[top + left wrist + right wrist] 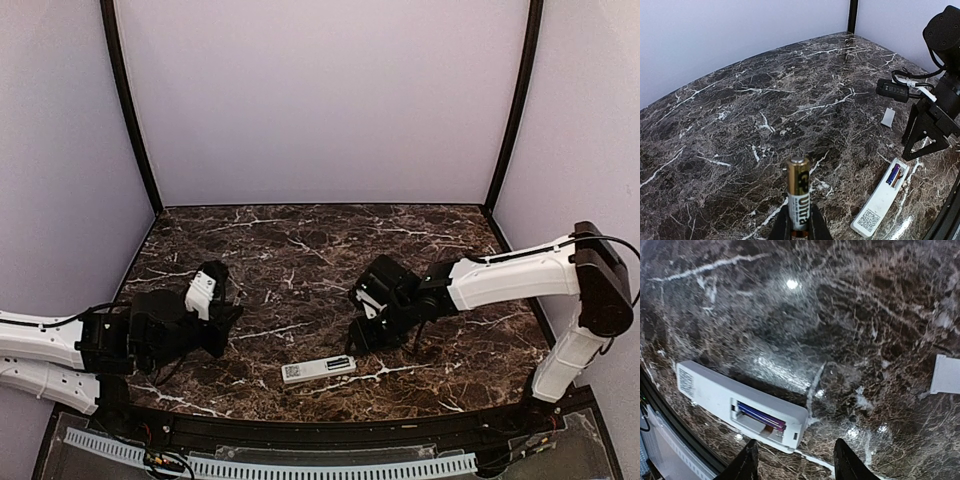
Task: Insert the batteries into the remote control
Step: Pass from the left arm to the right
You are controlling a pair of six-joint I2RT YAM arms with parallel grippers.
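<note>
The white remote control (318, 369) lies label side up near the front edge, its battery bay open. One bluish-purple battery (761, 416) sits in the bay's far slot; the near slot is bare. It also shows in the left wrist view (893, 174). My left gripper (799, 227) is shut on a gold-and-white battery (799, 192), held upright above the table, left of the remote (882, 200). My right gripper (796, 462) is open and empty, hovering just above the remote's (715, 395) bay end. In the top view it (362, 335) is just behind the remote.
A small white battery cover (945, 374) lies flat on the dark marble table (300, 250) beside the right gripper; it shows in the left wrist view (888, 117) too. Pale walls enclose the table on three sides. A black rail (300, 432) runs along the front edge.
</note>
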